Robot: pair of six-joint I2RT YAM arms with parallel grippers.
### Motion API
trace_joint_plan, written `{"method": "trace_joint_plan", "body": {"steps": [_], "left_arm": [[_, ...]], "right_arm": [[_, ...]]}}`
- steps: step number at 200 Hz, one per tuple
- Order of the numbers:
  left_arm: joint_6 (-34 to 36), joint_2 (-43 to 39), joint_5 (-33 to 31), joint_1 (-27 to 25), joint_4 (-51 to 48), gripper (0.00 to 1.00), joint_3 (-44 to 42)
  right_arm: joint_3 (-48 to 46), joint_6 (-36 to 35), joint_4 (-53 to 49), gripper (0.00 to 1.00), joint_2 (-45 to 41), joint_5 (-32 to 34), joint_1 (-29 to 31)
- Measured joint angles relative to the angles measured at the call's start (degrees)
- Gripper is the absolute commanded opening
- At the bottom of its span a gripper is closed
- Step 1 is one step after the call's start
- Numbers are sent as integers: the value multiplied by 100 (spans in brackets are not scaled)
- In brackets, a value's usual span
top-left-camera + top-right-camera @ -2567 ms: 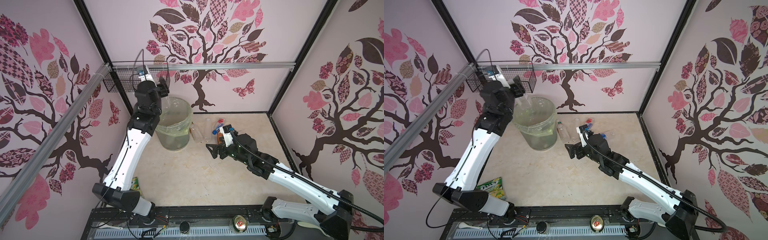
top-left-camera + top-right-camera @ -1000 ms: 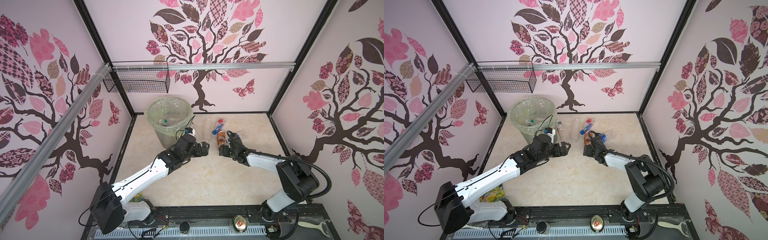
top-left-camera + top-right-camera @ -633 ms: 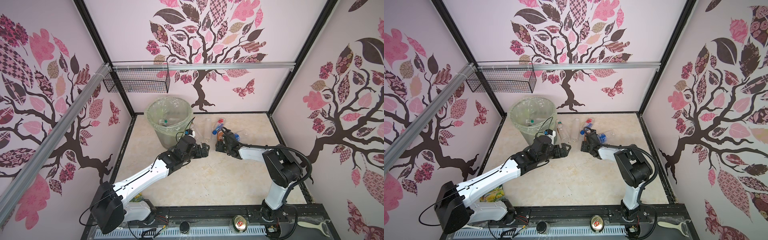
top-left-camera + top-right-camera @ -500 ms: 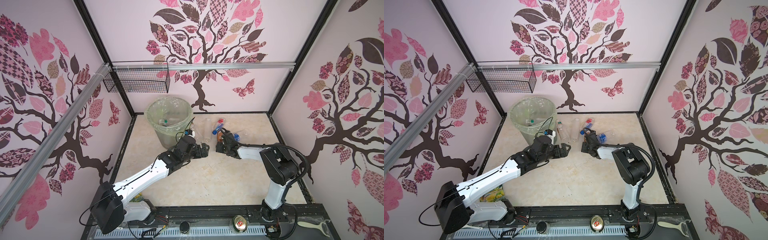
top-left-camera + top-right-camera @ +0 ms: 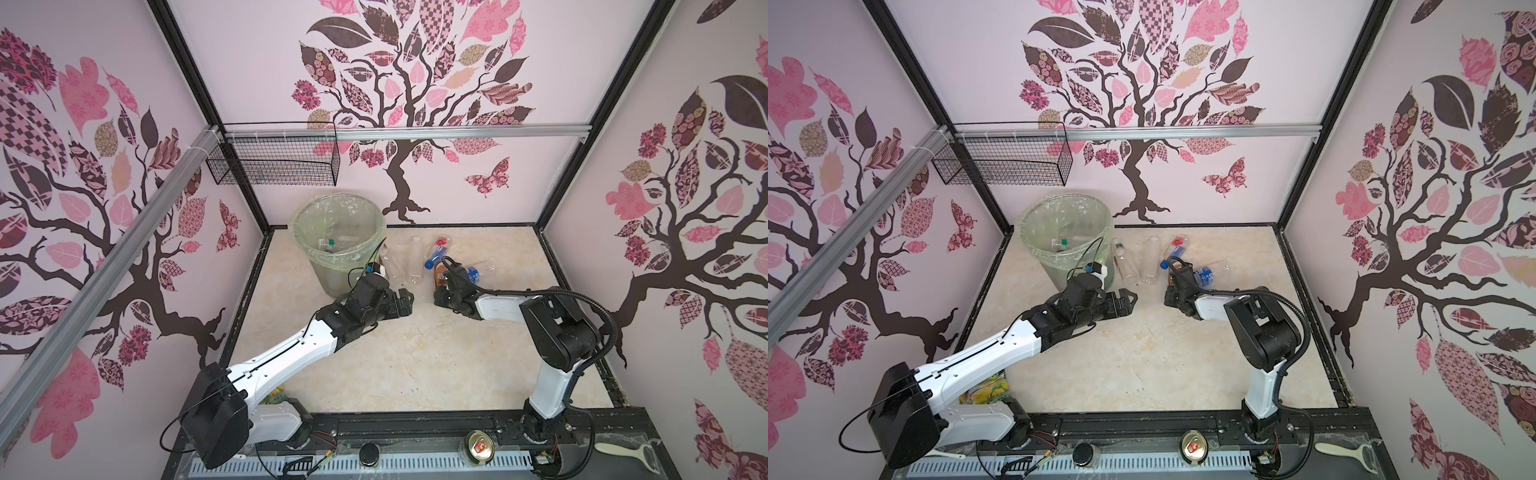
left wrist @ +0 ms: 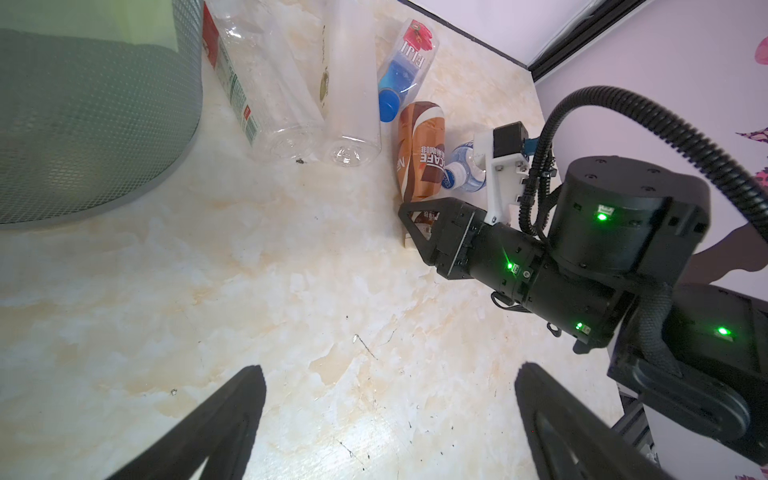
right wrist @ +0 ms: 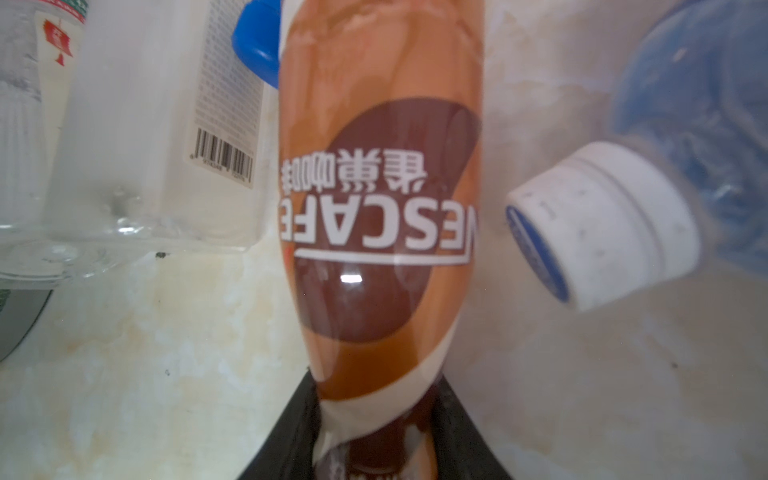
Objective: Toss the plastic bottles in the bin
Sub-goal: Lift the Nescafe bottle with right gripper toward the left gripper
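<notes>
My right gripper point(image 7: 378, 432) is shut on the neck end of a brown coffee bottle point(image 7: 382, 208), which lies on the floor point(image 5: 439, 275). Beside it lie a blue-labelled bottle with a white cap point(image 7: 602, 224), a blue-capped bottle point(image 5: 435, 252) and two clear bottles point(image 5: 392, 266). The bin point(image 5: 332, 278), pale green with a clear bag, stands at the back left with bottles point(image 5: 332, 243) inside. My left gripper point(image 6: 388, 399) point(image 5: 1127, 301) hangs open and empty over bare floor, just right of the bin.
A black wire basket point(image 5: 274, 166) hangs on the back wall above the bin. A metal can point(image 5: 478, 446), a black cap point(image 5: 368, 454) and a peeler point(image 5: 619, 451) lie on the front rail. A snack packet point(image 5: 982, 392) sits under the left arm.
My right gripper has come down to the brown bottle's neck and shut on it. The left arm has come down from above the bin.
</notes>
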Motion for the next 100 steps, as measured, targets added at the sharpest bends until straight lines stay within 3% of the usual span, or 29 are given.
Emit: {"method": "trace_joint_plan", "body": {"steps": [100], "left_arm": [[-61, 28, -273, 4, -422, 98, 350]], "right_arm": [[-833, -85, -485, 31, -1757, -247, 466]]}}
